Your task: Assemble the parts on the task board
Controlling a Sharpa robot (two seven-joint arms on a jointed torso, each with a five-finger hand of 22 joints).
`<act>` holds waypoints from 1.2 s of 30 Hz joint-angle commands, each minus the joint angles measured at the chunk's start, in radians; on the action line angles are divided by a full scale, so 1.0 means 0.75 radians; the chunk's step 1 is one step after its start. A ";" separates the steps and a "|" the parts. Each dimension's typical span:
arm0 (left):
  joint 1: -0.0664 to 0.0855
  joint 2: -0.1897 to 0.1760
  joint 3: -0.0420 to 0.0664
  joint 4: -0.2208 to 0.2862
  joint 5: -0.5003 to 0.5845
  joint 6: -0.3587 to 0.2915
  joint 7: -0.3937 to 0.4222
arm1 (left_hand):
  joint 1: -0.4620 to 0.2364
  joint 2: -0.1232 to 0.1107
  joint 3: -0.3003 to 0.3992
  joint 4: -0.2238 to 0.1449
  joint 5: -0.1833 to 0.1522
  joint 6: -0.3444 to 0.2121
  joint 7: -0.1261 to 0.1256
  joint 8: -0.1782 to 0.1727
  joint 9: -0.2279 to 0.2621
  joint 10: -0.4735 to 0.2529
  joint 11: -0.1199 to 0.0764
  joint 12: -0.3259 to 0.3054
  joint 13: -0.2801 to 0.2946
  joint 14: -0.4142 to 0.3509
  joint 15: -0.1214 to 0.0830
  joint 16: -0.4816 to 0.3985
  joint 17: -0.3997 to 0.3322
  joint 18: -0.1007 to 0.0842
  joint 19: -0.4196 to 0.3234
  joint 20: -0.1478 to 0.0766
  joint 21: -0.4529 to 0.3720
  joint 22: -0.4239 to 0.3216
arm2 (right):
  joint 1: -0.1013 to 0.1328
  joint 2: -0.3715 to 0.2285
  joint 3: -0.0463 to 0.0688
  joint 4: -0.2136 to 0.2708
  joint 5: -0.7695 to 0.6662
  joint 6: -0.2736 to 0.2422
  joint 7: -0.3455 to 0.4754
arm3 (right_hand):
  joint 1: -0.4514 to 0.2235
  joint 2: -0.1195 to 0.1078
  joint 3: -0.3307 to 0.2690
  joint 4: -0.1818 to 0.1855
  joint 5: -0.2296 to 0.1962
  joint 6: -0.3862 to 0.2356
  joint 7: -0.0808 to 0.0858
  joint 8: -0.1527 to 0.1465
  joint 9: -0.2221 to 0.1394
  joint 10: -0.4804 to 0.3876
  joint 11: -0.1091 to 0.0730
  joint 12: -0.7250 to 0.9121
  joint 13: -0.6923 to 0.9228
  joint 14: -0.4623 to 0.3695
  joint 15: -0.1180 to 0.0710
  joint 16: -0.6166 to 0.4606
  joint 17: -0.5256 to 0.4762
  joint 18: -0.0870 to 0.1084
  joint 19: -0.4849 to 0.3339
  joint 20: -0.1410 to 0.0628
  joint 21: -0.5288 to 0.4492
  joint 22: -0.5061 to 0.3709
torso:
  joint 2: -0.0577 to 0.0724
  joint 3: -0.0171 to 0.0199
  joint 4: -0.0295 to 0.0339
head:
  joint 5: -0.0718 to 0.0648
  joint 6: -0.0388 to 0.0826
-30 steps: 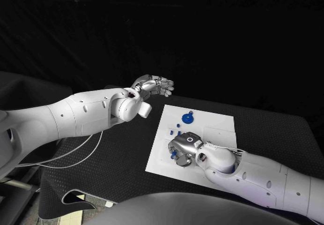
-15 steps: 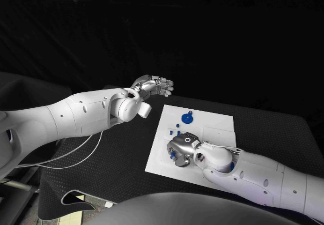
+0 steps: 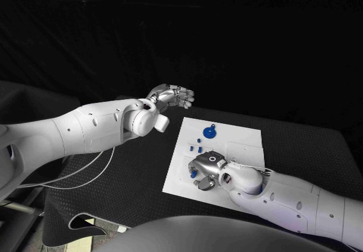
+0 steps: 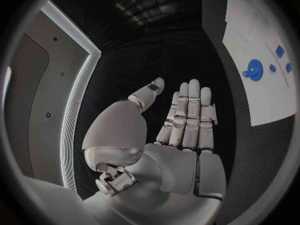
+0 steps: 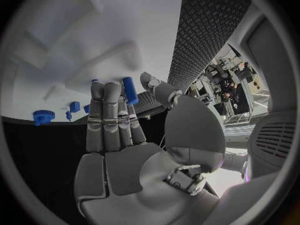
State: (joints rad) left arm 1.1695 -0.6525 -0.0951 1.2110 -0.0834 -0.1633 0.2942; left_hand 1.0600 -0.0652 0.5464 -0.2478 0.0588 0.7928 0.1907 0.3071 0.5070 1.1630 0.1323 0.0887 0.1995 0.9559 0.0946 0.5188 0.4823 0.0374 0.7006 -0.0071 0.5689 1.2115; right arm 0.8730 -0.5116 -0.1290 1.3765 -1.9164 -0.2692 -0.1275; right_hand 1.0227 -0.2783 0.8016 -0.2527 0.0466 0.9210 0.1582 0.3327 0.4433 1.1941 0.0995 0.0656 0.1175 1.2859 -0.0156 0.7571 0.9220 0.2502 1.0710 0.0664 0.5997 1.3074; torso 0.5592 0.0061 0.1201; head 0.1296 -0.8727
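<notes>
The white task board lies in the middle of the black table. A round blue part with a knob stands at its far end, with small blue pieces along its left side. My right hand is low over the board's near left part. The right wrist view shows a short blue peg between the thumb and the fingertips, not pinched, with the fingers straight. My left hand hangs raised beyond the board's far left corner. Its fingers are stretched flat and hold nothing.
Raised white blocks stand on the board ahead of my right hand. The black mat spreads to the left of the board, and a thin white cable loops over it under my left arm.
My right hand has shifted a little toward the board's near edge, opening a little beside the blue peg. The left arm and hand have stayed still.
</notes>
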 commanded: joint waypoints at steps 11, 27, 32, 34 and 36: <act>0.001 0.000 0.001 -0.002 0.007 0.022 0.004 | -0.015 0.003 0.001 0.007 0.002 -0.012 0.001 0.009 -0.002 -0.009 -0.001 -0.007 -0.002 0.002 0.007 -0.009 0.003 0.020 0.002 0.009 -0.007 0.002 | -0.002 -0.031 -0.001 0.037 0.037 -0.115 0.016 | 0.015 -0.018 -0.063 -0.014 0.005 -0.035 0.011 -0.018 -0.011 -0.049 0.014 0.001 -0.020 -0.010 0.015 -0.009 0.003 0.015 -0.018 0.003 0.006 0.026 | 0.000 0.0012 0.0002 | -0.004 0.000; 0.001 0.005 0.001 -0.009 0.007 0.027 0.001 | -0.014 0.003 0.001 0.007 0.002 -0.014 0.001 0.009 -0.002 -0.010 0.000 -0.007 -0.002 0.002 0.008 -0.012 0.006 0.020 0.001 0.010 -0.009 0.003 | 0.000 -0.074 0.001 0.108 0.058 -0.124 0.009 | 0.059 -0.020 -0.026 0.008 0.004 -0.015 0.004 -0.006 -0.011 -0.023 0.007 0.018 -0.025 -0.001 0.009 -0.004 0.006 0.015 -0.011 0.002 0.009 0.025 | 0.000 -0.0006 0.0023 | -0.008 0.000; 0.001 0.003 0.001 -0.011 0.007 0.026 0.000 | -0.014 0.003 0.001 0.007 0.002 -0.015 0.001 0.009 -0.003 -0.011 0.000 -0.007 -0.002 0.001 0.008 -0.012 0.007 0.020 0.001 0.010 -0.009 0.003 | 0.000 -0.080 0.001 0.111 0.057 -0.125 0.004 | 0.062 -0.019 -0.022 0.013 0.004 -0.007 0.000 -0.001 -0.011 -0.012 0.003 0.023 -0.024 0.001 0.005 -0.002 0.007 0.015 -0.009 0.001 0.011 0.025 | 0.000 -0.0012 0.0002 | -0.006 0.000; 0.001 0.004 0.001 -0.011 0.007 0.026 0.000 | -0.013 0.003 0.001 0.007 0.002 -0.015 0.001 0.009 -0.003 -0.011 0.000 -0.007 -0.002 0.001 0.008 -0.013 0.007 0.020 0.001 0.010 -0.009 0.003 | 0.000 -0.080 0.001 0.110 0.051 -0.142 -0.006 | 0.064 -0.019 -0.020 0.013 0.004 -0.007 0.000 -0.001 -0.011 -0.012 0.003 0.023 -0.024 0.001 0.005 -0.002 0.007 0.015 -0.008 0.001 0.011 0.025 | 0.000 -0.0009 0.0000 | -0.007 0.000; 0.001 0.003 0.001 -0.010 0.007 0.027 0.000 | -0.013 0.003 0.001 0.007 0.002 -0.015 0.001 0.009 -0.003 -0.011 0.000 -0.007 -0.002 0.001 0.008 -0.013 0.007 0.020 0.001 0.010 -0.009 0.003 | 0.000 -0.082 0.001 0.109 0.046 -0.162 -0.013 | 0.065 -0.021 -0.019 0.013 0.004 -0.008 0.000 -0.002 -0.012 -0.013 0.003 0.021 -0.025 0.001 0.005 -0.002 0.007 0.015 -0.009 0.001 0.011 0.025 | 0.000 -0.0002 0.0005 | -0.008 0.000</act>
State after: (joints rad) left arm 1.1693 -0.6513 -0.0952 1.2022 -0.0834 -0.1588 0.2890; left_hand 1.0600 -0.0652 0.5464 -0.2479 0.0588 0.7893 0.1943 0.3071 0.5063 1.1631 0.1322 0.0887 0.1989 0.9559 0.0946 0.5149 0.4861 0.0372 0.7006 -0.0070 0.5689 1.2130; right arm 0.8732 -0.5719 -0.1283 1.4574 -1.8727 -0.3662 -0.1266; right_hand 1.0600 -0.2935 0.7813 -0.2440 0.0465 0.9103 0.1586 0.3279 0.4358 1.1814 0.1017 0.0763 0.0990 1.2804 -0.0099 0.7530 0.9256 0.2486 1.0605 0.0698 0.6040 1.3081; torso 0.5591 0.0054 0.1208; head 0.1243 -0.8727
